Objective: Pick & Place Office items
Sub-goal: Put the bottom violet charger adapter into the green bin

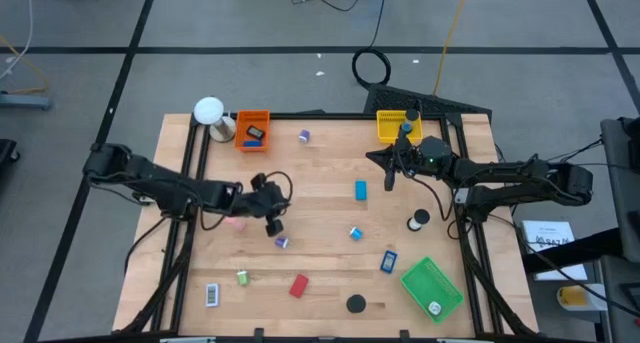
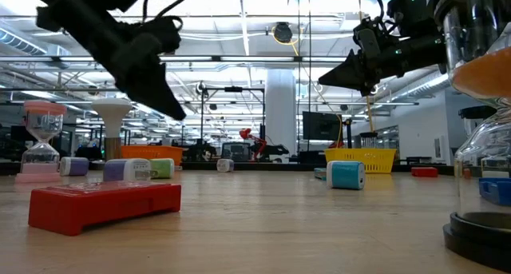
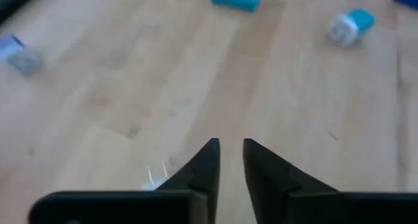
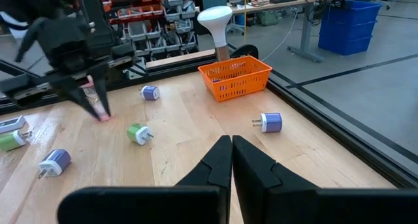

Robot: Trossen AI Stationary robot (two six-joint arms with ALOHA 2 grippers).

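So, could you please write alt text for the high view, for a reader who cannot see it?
Two dark robot arms reach over a wooden table scattered with small coloured office items: the left gripper near the middle-left, the right gripper nearer the far edge. Orange, yellow and green trays sit near the edges.

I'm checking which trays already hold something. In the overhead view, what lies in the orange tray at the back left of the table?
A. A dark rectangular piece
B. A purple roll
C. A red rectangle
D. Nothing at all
A: in the high view the orange tray holds a dark rectangular piece and a blue piece, while the red rectangle lies on the bare table near the front.
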